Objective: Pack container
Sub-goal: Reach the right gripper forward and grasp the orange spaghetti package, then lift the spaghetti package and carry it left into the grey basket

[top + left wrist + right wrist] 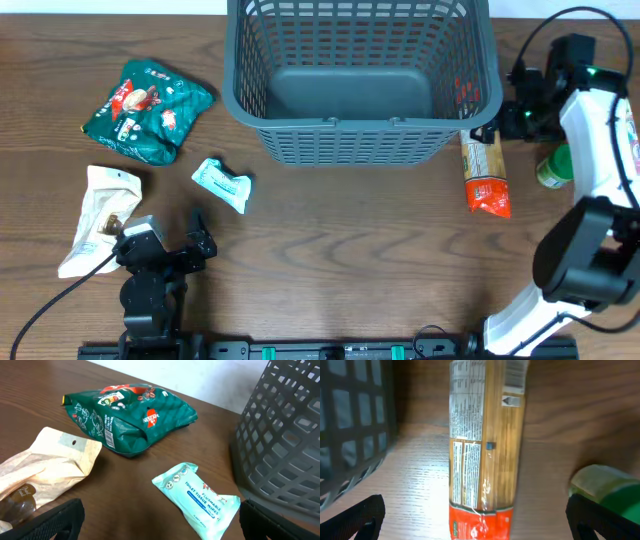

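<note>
Black fingers [362, 520] of the right gripper [480, 527] stand wide apart at the two lower corners of the right wrist view, and they hold nothing. Between them is seen the pasta packet [482, 450], lying flat on the wooden table [570, 420]. Its long axis runs straight away from the jaws, from near to far. So the opening crosses the narrow width of the packet and not its length. I judge that this is the relation which matters: the jaws are already set across the packet, and no turn of the wrist seems needed before they descend and close.

A jar [605, 487] with a green lid stands just right of the packet, on the side of the right finger, and it could be knocked on the way down.

The basket [360, 140] is at the far middle of the table, and its near right corner is just beside the far end of the packet. Its bottom appears bare. The carry would therefore go left and far, over the right wall.

The left gripper [165, 532] is open and empty too, at the near left, facing a wipes packet [200, 497]. It is well apart from the pasta, so the right arm is the nearer one.
</note>
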`<move>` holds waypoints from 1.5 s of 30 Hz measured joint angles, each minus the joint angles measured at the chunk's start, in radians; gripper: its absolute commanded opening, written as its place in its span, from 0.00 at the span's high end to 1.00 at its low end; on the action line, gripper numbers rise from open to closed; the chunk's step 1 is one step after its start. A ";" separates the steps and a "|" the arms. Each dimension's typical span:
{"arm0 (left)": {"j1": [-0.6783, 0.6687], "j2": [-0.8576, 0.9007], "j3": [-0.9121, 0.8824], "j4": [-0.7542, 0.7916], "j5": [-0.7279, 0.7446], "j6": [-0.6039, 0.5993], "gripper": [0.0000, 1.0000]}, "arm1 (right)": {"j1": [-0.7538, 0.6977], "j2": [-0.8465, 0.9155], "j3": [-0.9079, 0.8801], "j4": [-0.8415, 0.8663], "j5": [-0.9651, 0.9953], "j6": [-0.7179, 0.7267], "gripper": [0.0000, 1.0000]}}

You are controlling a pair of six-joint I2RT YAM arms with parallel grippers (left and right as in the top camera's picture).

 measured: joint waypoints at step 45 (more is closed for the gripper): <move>0.000 0.000 0.000 0.000 0.000 0.000 0.01 | 0.000 0.210 -0.132 0.206 0.033 0.002 0.01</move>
